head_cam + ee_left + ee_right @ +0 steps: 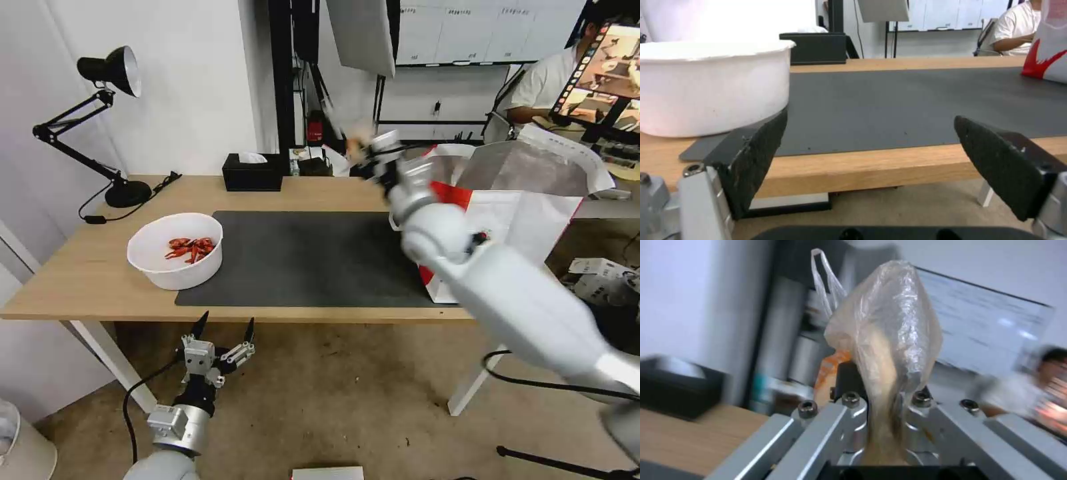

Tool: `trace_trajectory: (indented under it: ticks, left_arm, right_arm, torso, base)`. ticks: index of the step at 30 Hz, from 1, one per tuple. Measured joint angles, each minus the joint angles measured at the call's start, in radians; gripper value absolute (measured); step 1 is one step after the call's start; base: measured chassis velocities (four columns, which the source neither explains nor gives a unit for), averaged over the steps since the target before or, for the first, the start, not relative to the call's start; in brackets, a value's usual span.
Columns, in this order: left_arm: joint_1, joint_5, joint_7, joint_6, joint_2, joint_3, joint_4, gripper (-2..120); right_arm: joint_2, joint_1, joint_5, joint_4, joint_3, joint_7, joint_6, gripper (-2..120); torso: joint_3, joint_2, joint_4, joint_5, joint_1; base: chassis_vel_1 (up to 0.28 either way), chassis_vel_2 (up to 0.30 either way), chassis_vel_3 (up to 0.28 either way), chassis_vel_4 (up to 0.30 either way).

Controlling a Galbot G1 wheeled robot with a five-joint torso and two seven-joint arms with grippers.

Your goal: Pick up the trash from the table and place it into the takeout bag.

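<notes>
My right pincer point(365, 148) squeezes a wrapped ball point(885, 340) at the bag's point(527, 200) ten o'clock; my left pincer point(224, 328) hangs wide apart in front of the table's near edge.

Right gripper point(363, 150): motion-blurred in head view, fingertips indistinct. 
Wrap point(887, 340): lower end hidden between gripper plates; contents unclear. 
Bag point(527, 200): near side hidden behind right arm; interior unseen. 
Bowl point(711, 86): cut by left wrist frame edge.

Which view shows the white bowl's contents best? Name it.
Head view: it looks down into the white bowl at the red shells. Left wrist view shows its side wall beyond the open left claw.
</notes>
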Motion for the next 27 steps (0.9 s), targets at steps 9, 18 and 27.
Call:
trace_trajectory:
  ticks: [9,18,27]
  left_arm:
    - [0.013,0.019,0.016,-0.004,-0.017,0.013,-0.008,100]
    - [0.024,0.019,0.017,-0.005,-0.019,0.010,-0.026,100]
    - [0.024,0.016,0.017,-0.005,-0.013,0.009,-0.034,100]
  right_arm:
    - [-0.115,-0.043,0.292,0.045,0.082,0.186,-0.117,4]
    - [-0.200,-0.022,0.443,0.079,0.096,0.188,-0.236,32]
    - [-0.242,-0.003,0.476,0.089,0.080,0.156,-0.273,66]
  torso:
    - [0.000,0.000,0.0001,-0.0004,0.000]
    - [0.000,0.000,0.0003,-0.0005,0.000]
    - [0.000,0.000,0.0003,-0.0005,0.000]
  base:
    - [0.000,0.000,0.000,0.000]
    - [0.000,0.000,0.000,0.000]
    - [0.000,0.000,0.000,0.000]
